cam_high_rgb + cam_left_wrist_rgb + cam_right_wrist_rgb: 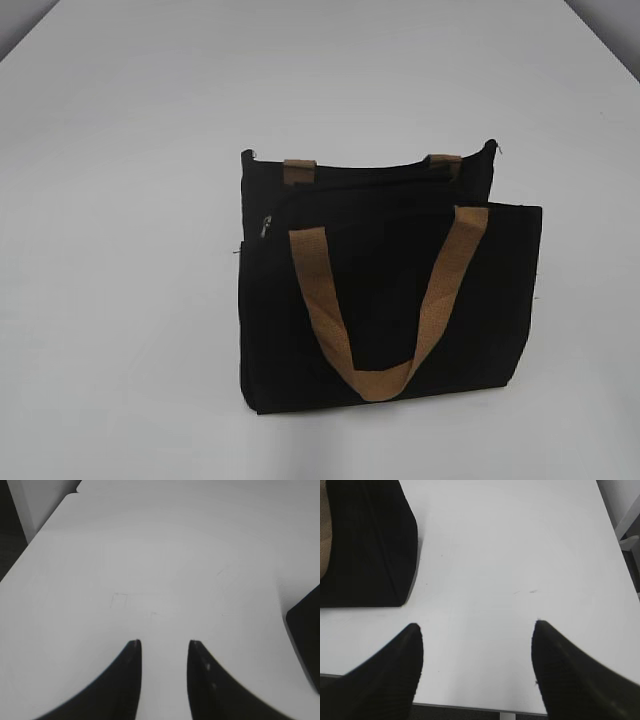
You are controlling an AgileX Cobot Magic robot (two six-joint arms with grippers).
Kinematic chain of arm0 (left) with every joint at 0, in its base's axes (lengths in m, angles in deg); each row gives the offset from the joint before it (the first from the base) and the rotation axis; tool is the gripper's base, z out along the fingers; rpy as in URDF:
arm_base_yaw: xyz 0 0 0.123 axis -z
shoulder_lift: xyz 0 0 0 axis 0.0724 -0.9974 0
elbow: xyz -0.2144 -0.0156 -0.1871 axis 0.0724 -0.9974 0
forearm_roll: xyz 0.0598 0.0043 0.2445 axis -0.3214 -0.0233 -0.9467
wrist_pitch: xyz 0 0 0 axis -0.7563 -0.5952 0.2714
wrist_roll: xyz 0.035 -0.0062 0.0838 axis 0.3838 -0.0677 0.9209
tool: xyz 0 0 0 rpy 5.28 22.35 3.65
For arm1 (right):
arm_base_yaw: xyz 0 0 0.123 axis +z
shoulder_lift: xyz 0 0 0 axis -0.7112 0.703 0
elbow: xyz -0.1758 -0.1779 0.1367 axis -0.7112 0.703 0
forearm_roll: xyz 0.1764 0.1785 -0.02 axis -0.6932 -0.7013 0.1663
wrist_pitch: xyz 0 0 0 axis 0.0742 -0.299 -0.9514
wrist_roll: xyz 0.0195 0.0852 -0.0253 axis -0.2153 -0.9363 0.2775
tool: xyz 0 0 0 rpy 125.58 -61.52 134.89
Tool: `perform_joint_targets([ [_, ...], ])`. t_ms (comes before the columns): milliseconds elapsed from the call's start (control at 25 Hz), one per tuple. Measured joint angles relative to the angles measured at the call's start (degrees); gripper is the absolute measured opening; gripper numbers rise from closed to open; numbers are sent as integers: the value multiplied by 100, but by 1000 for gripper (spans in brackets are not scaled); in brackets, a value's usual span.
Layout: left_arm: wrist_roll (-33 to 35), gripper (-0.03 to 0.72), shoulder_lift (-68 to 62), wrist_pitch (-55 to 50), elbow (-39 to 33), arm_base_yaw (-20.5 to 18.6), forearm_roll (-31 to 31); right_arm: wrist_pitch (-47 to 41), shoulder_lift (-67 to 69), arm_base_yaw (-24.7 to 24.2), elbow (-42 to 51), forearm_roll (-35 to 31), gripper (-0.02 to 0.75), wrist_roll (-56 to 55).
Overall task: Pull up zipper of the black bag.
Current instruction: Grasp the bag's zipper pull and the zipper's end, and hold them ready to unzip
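Nothing of the task looks done yet: the rectangular black fabric bag with tan woven webbing handles lies on the plain white worktop, and its small silver metal zipper pull sits at the left end of the black track along the top edge, so the whole run of the track toward the right end appears left to travel. Neither arm shows in the exterior view, and no jaws touch the bag. The left gripper hangs over bare worktop with its jaws only a little apart and nothing between them; a corner of the bag shows at the right edge of its view, apart from the fingers. The right gripper has its jaws spread wide and empty, with the bag lying ahead to its left, not touching. Reaching, gripping the pull and drawing it along all seem still ahead.
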Motion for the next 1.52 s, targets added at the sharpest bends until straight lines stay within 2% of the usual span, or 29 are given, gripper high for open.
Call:
perform_joint_targets([
  [1120, 18, 239, -21, 14, 0, 0, 48, 0, 11, 0, 0, -35, 529, 0],
  [1240, 199, 239, -260, 517, 99, 0, 123, 332, 405, 0, -164, -278, 524, 0],
  [1400, 772, 255, -914, 1932, 178, 0, 880, 1327, 1367, 0, -428, -477, 504, 80],
  [1520, 1435, 346, -1809, 2625, 178, 0, 1948, 1826, 2181, 65, -548, -795, 501, 308],
])
